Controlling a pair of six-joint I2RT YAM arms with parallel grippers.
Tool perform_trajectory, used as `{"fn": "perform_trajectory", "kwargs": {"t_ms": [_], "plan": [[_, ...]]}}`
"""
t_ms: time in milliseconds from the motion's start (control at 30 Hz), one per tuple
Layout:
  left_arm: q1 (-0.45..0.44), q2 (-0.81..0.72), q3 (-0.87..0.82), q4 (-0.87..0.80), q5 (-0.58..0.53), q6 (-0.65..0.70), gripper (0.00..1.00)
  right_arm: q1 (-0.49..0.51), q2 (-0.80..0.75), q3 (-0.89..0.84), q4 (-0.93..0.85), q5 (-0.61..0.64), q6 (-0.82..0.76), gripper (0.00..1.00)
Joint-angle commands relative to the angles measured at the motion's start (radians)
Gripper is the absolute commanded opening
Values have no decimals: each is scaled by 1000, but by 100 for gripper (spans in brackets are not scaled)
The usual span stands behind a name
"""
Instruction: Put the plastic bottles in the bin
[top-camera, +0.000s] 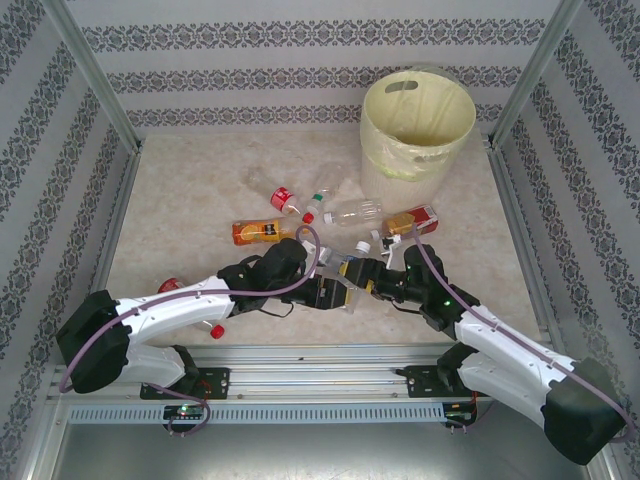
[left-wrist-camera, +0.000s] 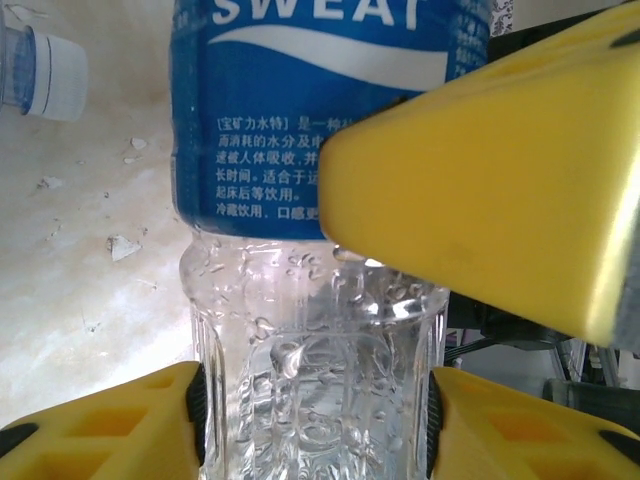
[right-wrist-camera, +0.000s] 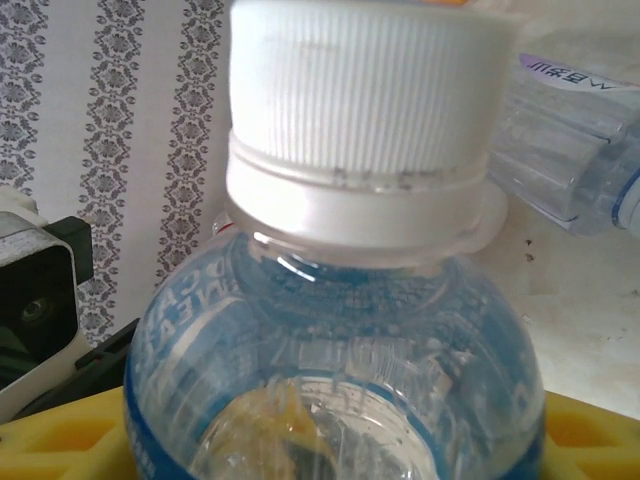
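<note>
Bottles: at least four small clear plastic bottles (top-camera: 350, 212) can be counted, three loose mid-tabletop and one held; two red caps (top-camera: 168, 285) peek out beside the left arm.
Bin: one tall round pale-yellow plastic bin (top-camera: 380, 150), right of centre, by the back wall.
Held bottle: blue-labelled white-capped clear plastic bottle (left-wrist-camera: 300, 330), between both hands.
Left hand (left-wrist-camera: 315, 415): clamped on its clear lower body.
Right hand (right-wrist-camera: 330, 450): fingers flank its shoulder; grip unclear.
Room: bare pale marbled tabletop (top-camera: 190, 200) on the left; patterned walls (top-camera: 300, 60) bound three sides.
</note>
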Motion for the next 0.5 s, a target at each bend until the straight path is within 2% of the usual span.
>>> {"fn": "perform_trajectory", "kwargs": {"t_ms": [0, 133, 167, 367, 467], "plan": [[-14, -18, -14, 29, 13, 24, 62, 7, -36, 37, -31, 56, -37, 63], [-15, -52, 4, 37, -7, 99, 96, -1, -80, 63, -94, 64, -67, 62], [-15, -60, 13, 37, -8, 120, 100, -4, -91, 71, -109, 64, -74, 62], [-15, -96, 98, 36, -40, 264, 100, -44, -162, 169, -264, 76, -193, 62], [-15, -119, 102, 96, -76, 334, 100, -67, -176, 263, -367, 95, -282, 62]]}}
